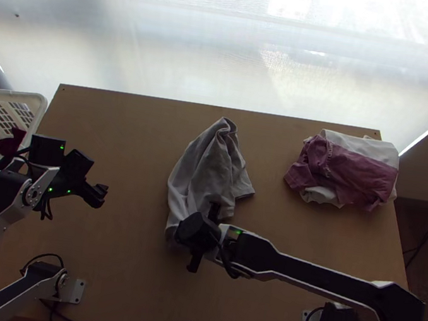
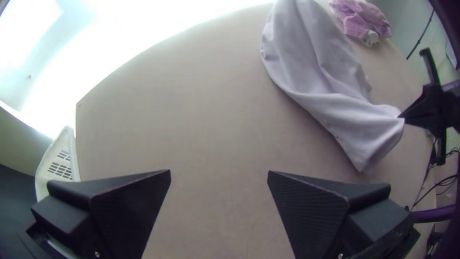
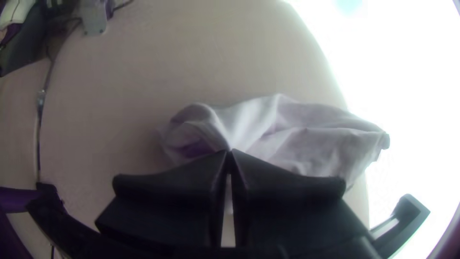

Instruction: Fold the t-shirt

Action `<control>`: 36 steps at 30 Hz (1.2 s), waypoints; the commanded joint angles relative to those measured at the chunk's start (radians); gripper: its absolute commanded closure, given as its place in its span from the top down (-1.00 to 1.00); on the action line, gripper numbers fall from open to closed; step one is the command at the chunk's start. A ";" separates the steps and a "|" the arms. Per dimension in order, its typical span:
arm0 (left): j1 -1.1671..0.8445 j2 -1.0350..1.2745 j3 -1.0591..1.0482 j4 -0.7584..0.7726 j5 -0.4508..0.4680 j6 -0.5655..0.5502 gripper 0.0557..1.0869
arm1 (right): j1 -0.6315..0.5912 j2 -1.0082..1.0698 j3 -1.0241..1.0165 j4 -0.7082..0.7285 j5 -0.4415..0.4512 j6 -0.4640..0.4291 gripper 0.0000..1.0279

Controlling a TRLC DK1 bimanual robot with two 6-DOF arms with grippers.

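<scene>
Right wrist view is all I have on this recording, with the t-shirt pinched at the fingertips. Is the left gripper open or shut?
Observer: The left gripper is open, its fingers wide apart.
Operator: Is there other laundry on the table?
Observer: Yes, a pile of pink and white cloth lies at the far right of the table, to the right of the t-shirt.
Operator: And anything beside the table on the left?
Observer: A white basket stands by its left edge.
</scene>
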 commanded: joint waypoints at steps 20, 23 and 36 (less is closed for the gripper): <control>-0.340 0.125 0.045 0.081 -0.072 -0.116 0.91 | -0.351 -0.360 0.628 -0.375 0.048 -0.088 -0.95; -0.390 0.147 0.058 0.082 -0.107 -0.112 0.91 | -0.419 -0.326 0.733 -0.361 0.051 -0.116 -0.95; -0.693 0.326 0.124 0.182 -0.187 -0.093 0.91 | -0.612 -0.318 0.872 -0.367 0.096 -0.128 -0.95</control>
